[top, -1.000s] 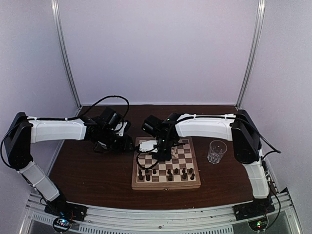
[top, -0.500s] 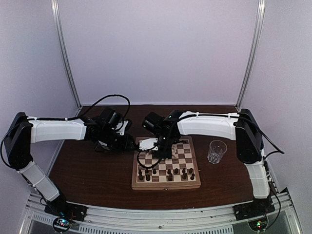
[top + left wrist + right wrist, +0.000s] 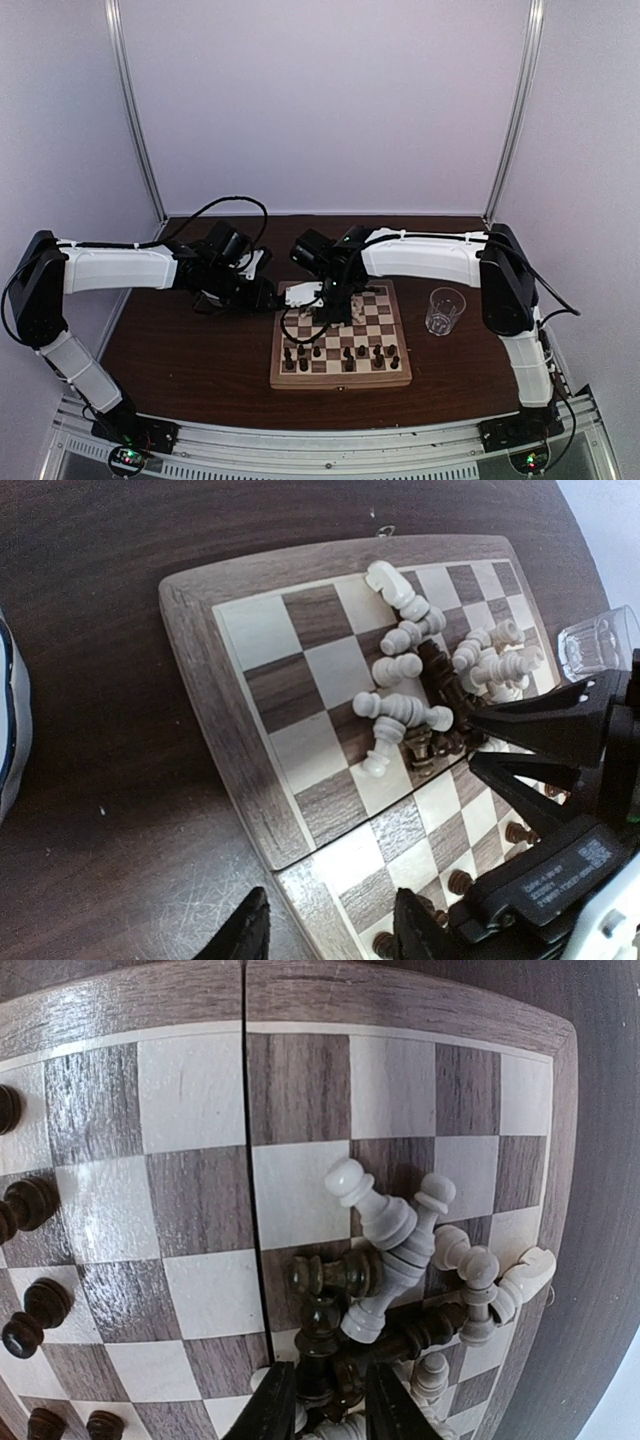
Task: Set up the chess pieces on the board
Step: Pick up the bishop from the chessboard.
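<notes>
Right gripper (image 3: 326, 1390) straddles a dark piece (image 3: 320, 1350) in the heap (image 3: 400, 710) at the board's (image 3: 340, 381) 11 o'clock, grip unconfirmed; left gripper (image 3: 330, 915) hangs part-open, empty, at 9 o'clock; dark men (image 3: 347, 354) stand along 6 o'clock, incomplete; whites all unset.

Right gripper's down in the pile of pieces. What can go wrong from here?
1. The right gripper straddles a dark piece buried in the heap of fallen pieces; lifting may drag or scatter those leaning on it.
2. The heap lies by the board's edge, so knocked pieces could roll off.
3. The left gripper hovers open by the board's corner, near the right arm; the two might collide.
</notes>
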Controlling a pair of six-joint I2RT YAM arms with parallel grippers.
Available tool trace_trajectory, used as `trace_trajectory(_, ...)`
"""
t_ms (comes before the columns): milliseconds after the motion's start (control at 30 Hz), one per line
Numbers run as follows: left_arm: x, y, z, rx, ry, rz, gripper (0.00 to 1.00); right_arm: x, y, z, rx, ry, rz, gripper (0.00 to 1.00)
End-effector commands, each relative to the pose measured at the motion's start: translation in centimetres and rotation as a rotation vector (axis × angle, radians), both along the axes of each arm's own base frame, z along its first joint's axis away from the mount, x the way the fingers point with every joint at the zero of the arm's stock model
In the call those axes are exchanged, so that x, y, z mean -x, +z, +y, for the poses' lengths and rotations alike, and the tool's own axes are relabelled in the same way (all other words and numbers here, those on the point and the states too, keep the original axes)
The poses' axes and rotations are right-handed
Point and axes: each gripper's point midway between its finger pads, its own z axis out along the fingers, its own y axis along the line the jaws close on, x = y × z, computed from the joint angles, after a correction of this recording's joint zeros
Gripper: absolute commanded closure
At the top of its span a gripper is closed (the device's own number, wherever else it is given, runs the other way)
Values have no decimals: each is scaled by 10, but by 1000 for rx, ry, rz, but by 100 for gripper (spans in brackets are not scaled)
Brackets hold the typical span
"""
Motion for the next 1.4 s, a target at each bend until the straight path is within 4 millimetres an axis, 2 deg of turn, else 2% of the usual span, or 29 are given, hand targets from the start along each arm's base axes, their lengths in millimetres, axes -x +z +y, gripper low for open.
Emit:
trace_trajectory(0, -3, 12, -3, 29, -19, -44, 57, 0, -10, -2, 25, -26, 25, 74)
trace_trajectory(333, -4, 12, -2, 26, -17, -50, 57, 3, -27, -9, 60, -60, 84, 71)
trace_trajectory(500, -4, 11, -3, 26, -20, -49, 57, 8, -31, -6, 40, -69, 133, 71)
trace_trajectory(633, -4, 10, -3, 26, -21, -48, 57, 7, -26, -2, 24, -66, 135, 81)
trace_trajectory(700, -3, 9, -3, 24, -23, -48, 57, 8, -20, 2, 3, -68, 137, 83)
trace_trajectory(833, -4, 12, -4, 32, -31, -58, 57, 8, 5, 11, -70, -72, 138, 86)
trace_trajectory(1067, -9, 21, -5, 60, -26, -120, 57, 11, 66, 20, -241, -82, 121, 86)
trace_trajectory(1133, -12, 29, -4, 94, -26, -194, 55, 11, 84, 20, -305, -102, 132, 87)
trace_trajectory(1233, -16, 54, -5, 186, -22, -349, 53, 12, 113, 20, -426, -130, 157, 87)
trace_trajectory(1367, -10, 86, -10, 322, -50, -542, 51, 13, 144, 20, -569, -166, 217, 87)
